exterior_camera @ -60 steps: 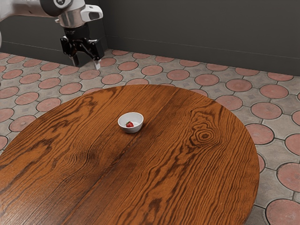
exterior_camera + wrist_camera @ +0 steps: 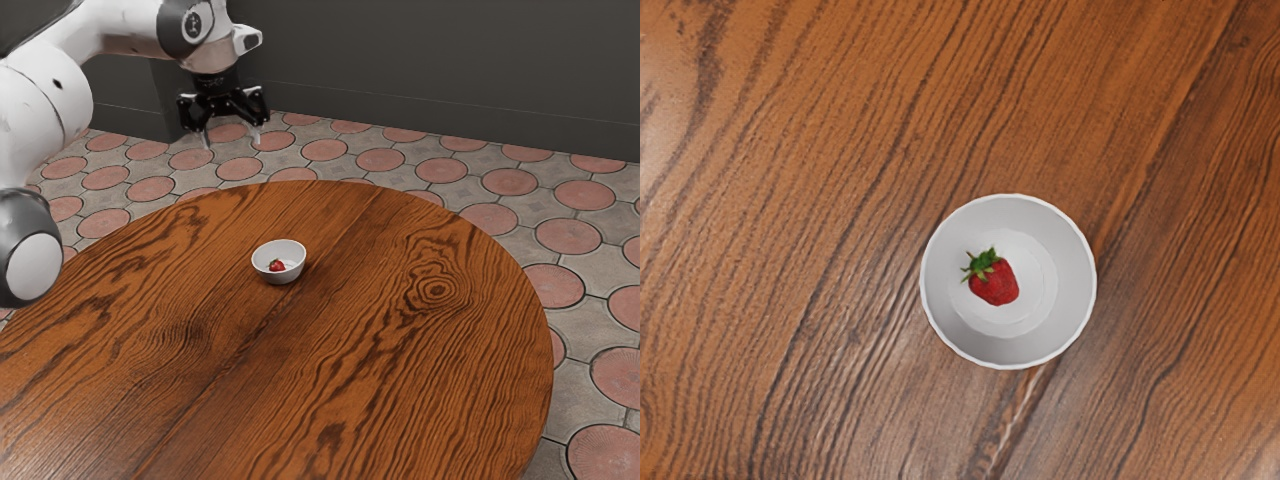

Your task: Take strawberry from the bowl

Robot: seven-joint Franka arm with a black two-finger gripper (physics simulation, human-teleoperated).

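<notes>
Possibly a tipped bowl [image 2: 1072, 262]
Open, empty fingers [image 2: 256, 138], if lowered off-centre, could knock it and miss the strawberry [image 2: 995, 283].

We see a round wooden tabletop [image 2: 380, 370] with dark, swirling grain and a knot toward the exterior view's right. Beyond it, reddish round tiles sit among grey paving on the floor [image 2: 465, 172]. A dark wall [image 2: 430, 60] rises behind, perhaps painted; we find soft light on the wood.
</notes>
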